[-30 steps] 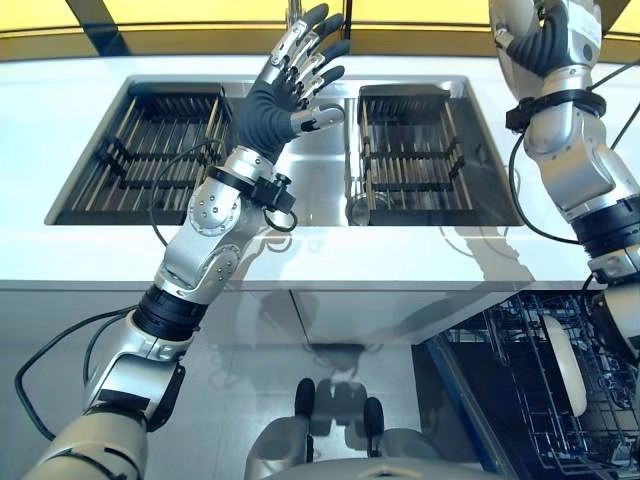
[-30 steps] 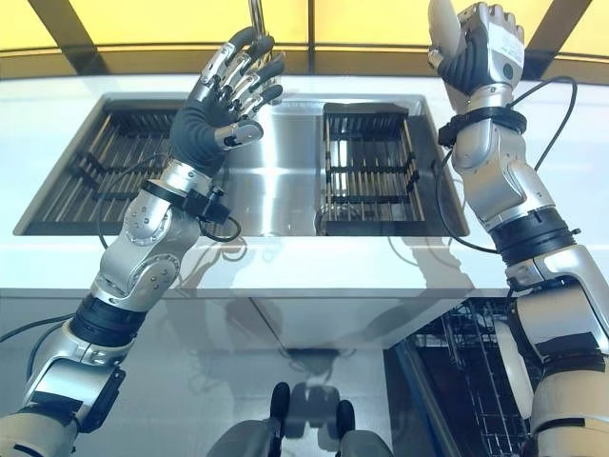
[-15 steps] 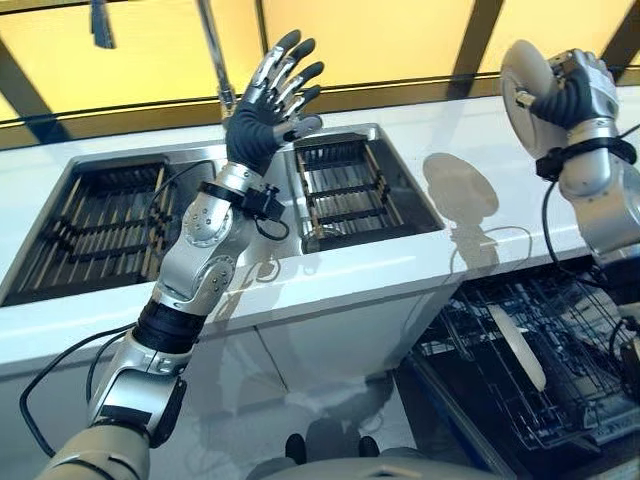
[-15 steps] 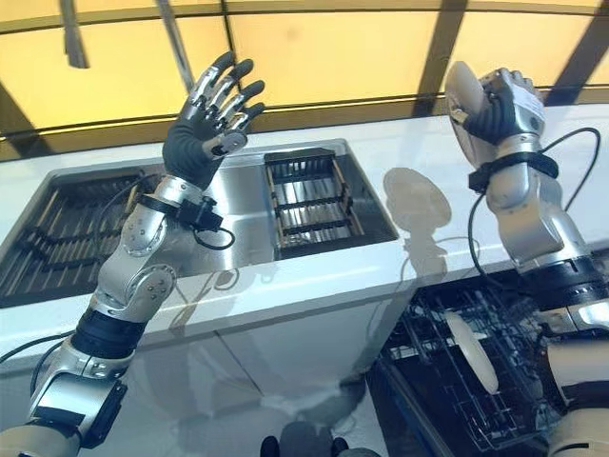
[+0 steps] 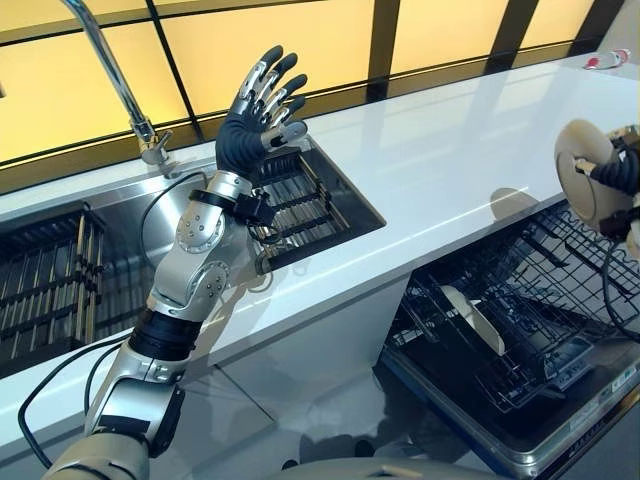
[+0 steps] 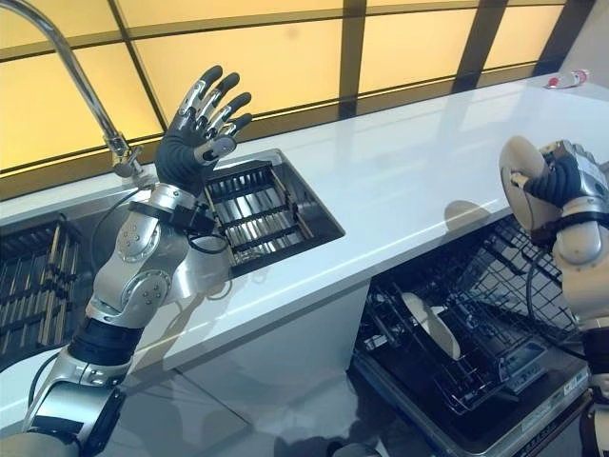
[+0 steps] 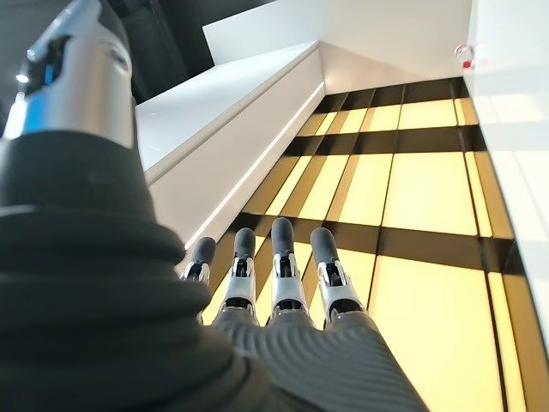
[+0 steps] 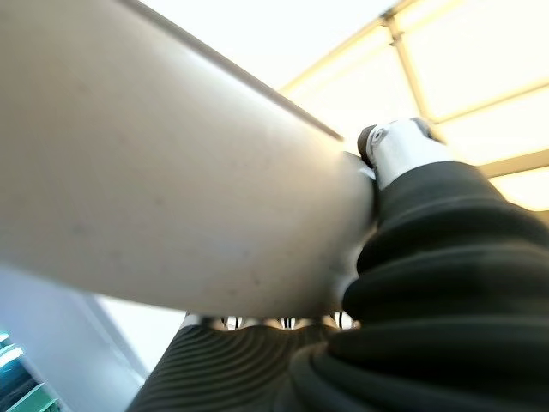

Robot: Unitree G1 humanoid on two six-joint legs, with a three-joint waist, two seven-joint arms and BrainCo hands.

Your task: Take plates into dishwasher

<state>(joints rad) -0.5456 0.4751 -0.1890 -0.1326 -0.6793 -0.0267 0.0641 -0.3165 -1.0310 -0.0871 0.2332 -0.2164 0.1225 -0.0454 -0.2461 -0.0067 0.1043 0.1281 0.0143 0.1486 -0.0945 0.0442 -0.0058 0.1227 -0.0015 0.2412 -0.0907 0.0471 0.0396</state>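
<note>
Backdrop: yellow-lit window panes are glowing behind a long white worktop [image 6: 419, 181], with a tall curved tap [image 5: 110, 75] rising at the back of the sink [image 5: 330, 215].
Sink: a dark wire rack [image 6: 249, 214] is sitting inside the basin, close under the raised left arm.
Left hand: the left hand [image 5: 252, 125] is hovering high over the sink, fingers [image 7: 287, 266] stretched straight and spread apart, gripping nothing.
Right hand: the right hand [image 6: 561, 186] is hanging out past the worktop's front edge, above the open dishwasher, its fingers and thumb curling tight around a pale plate [image 6: 521, 186].
Plate in hand: it is being held on edge, roughly upright, well clear of the rack below; up close in the right wrist view its pale face [image 8: 171, 172] is filling most of the frame.
Dishwasher: the lower rack [image 5: 545, 320] is standing pulled out beneath the worktop, and another plate [image 5: 473, 318] is already leaning tilted among its wires.
</note>
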